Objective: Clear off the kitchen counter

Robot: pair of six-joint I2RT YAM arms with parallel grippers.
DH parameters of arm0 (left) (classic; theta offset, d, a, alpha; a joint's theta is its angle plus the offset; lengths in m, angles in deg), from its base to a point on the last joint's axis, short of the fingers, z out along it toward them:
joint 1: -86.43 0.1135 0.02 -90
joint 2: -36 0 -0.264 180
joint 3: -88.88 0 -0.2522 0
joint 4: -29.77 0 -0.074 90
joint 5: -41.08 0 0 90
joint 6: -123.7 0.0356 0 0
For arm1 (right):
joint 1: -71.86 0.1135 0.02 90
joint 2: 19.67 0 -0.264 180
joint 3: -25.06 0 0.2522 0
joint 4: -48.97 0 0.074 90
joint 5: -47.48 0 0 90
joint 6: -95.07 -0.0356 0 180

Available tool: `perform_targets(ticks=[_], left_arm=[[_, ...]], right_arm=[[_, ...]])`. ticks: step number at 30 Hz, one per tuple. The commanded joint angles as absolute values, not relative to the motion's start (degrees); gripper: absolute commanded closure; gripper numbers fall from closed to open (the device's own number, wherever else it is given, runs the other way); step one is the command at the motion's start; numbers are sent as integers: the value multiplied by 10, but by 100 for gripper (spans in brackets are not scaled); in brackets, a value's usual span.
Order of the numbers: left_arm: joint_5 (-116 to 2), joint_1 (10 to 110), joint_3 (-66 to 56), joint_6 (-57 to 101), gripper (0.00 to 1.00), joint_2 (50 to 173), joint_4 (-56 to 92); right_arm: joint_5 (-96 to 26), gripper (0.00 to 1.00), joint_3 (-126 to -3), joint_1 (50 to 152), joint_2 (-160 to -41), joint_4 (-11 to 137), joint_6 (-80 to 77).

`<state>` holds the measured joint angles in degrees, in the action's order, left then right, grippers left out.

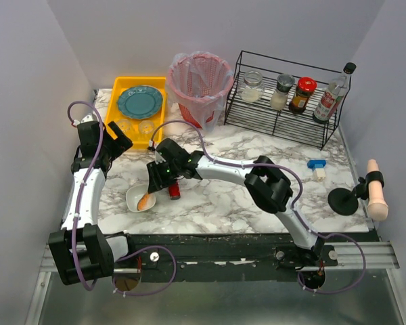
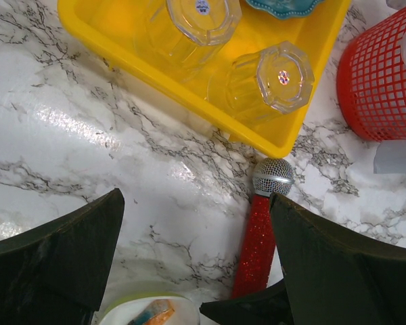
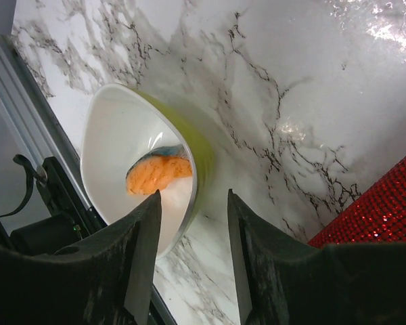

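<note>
On the kitchen counter (image 1: 230, 196), near its front edge, sits a white bowl (image 1: 141, 199) with a green outside (image 3: 122, 149). An orange piece of food (image 3: 159, 172) lies in it. My right gripper (image 1: 155, 181) hangs over the bowl's right rim, open (image 3: 193, 203). One finger is inside the bowl and the other outside, with a gap still showing around the rim. A red glitter microphone (image 1: 174, 191) lies beside the bowl, its silver head (image 2: 272, 177) towards the tray. My left gripper (image 1: 122, 143) hovers wide open (image 2: 196, 203) above the counter and holds nothing.
A yellow tray (image 1: 116, 112) at the back left holds a teal plate (image 1: 140, 102) and two upturned glasses (image 2: 271, 81). A red mesh bin (image 1: 199, 81) with a plastic liner stands behind. A black wire rack (image 1: 284, 118) carries jars and a bottle (image 1: 333, 95). A small blue-and-white item (image 1: 317, 168) lies right.
</note>
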<state>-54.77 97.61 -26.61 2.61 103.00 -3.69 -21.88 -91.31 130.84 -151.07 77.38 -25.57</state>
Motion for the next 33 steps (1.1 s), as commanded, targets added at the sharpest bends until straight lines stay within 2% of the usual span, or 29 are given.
perform_targets(ticks=[1,11,22,33], left_arm=[[-560,979,-270,27,1,1020,-28],[-567,981,-269,25,1,1024,-27],[-570,981,-271,25,1,1022,-25],[-572,983,-271,25,1,1020,-26]], right_arm=[[-219,50,-933,1311,-1528,788,-260],[-211,57,-946,1312,-1546,790,-262],[-212,59,-950,1314,-1554,790,-263],[-226,72,-928,1314,-1526,775,-270]])
